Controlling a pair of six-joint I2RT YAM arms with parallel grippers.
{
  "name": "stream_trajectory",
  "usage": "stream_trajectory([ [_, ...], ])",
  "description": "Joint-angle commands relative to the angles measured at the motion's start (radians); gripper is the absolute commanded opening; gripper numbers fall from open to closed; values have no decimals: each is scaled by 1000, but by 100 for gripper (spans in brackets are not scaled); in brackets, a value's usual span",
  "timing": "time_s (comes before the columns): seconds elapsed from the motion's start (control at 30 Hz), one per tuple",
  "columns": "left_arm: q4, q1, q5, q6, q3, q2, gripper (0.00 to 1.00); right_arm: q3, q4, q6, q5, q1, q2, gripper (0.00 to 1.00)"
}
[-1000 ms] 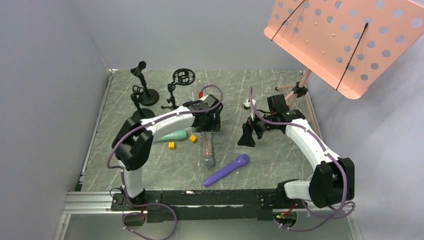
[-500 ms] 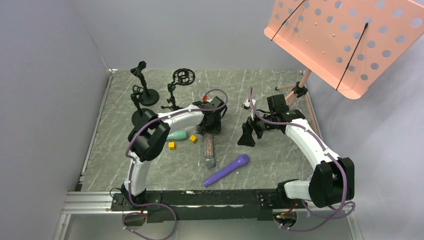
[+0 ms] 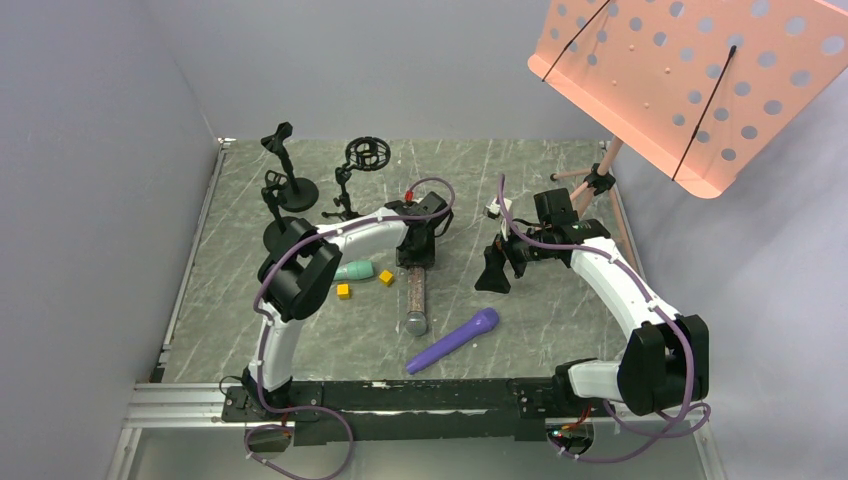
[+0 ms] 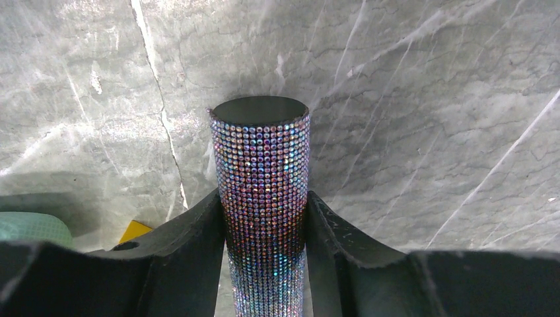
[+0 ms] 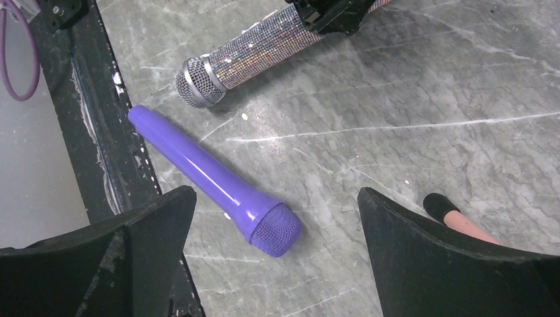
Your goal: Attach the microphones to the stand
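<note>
"While both arms reach out from the near edge, what lies closest to their bases?" the desk asks.

"The purple microphone [image 3: 452, 340], flat on the marble-patterned table [image 3: 300, 335], its mesh head toward the right. Just beyond it lies the glittery microphone [image 3: 415, 300], silver head nearest the bases, handle pointing away."

"And the left gripper [image 3: 416, 260]?"

"Clamped on that handle near its far end. The wrist view shows both fingers [image 4: 191, 251] pressed against its sparkling sides, the flat black end cap poking out past them. To its left sit two yellow cubes [image 3: 343, 291] and the teal microphone [image 3: 352, 270], partly under the left arm."

"The right gripper [image 3: 494, 272]?"

"Jaws spread wide, hovering over the table to the right of the glittery microphone. At the back left rise three black microphone stands [image 3: 290, 190], and an orange perforated music stand [image 3: 690, 80] towers at the far right"
</note>
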Motion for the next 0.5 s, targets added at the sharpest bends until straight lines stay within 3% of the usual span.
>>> stream_trajectory([
  [0.0,11,-1,18,14,29,12,41,11,19,1,-10,4,-13,100],
  [0.23,89,5,29,47,-19,-111,6,7,17,-4,-29,4,-24,100],
  [0.33,170,7,49,62,-76,-217,0,2,15,-7,-67,4,-17,100],
  [0.47,270,12,82,68,-126,-345,0,16,-11,-21,-136,6,18,100],
])
